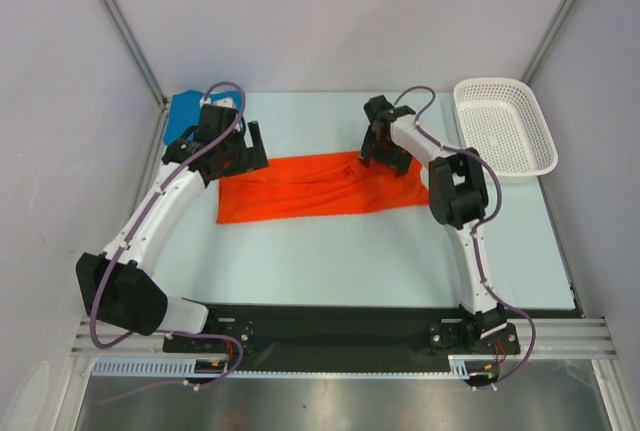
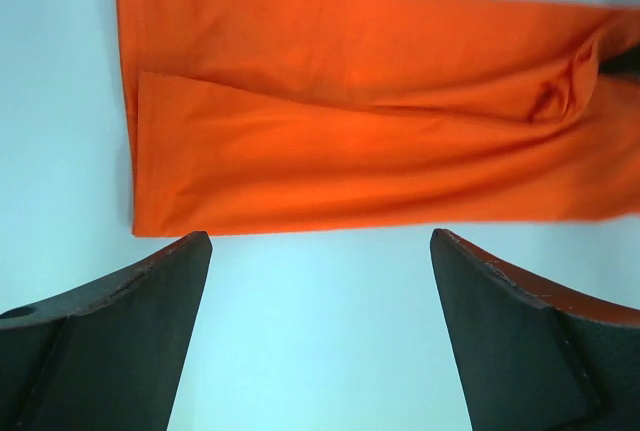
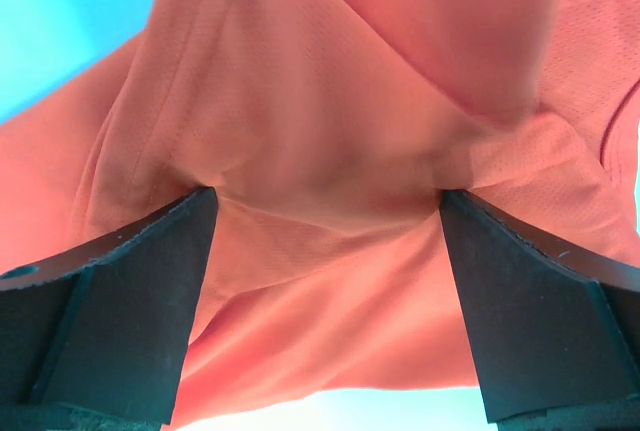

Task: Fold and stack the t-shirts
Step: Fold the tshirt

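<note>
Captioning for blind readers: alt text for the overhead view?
An orange-red t-shirt, folded into a long strip, lies on the table; the left hand is open by its left end, the right hand open over its right end. A blue shirt lies far left, a white basket far right.

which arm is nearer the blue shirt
Left. The left arm ends right beside the blue shirt in the far left corner; the right arm reaches over the right end of the orange shirt.
</note>
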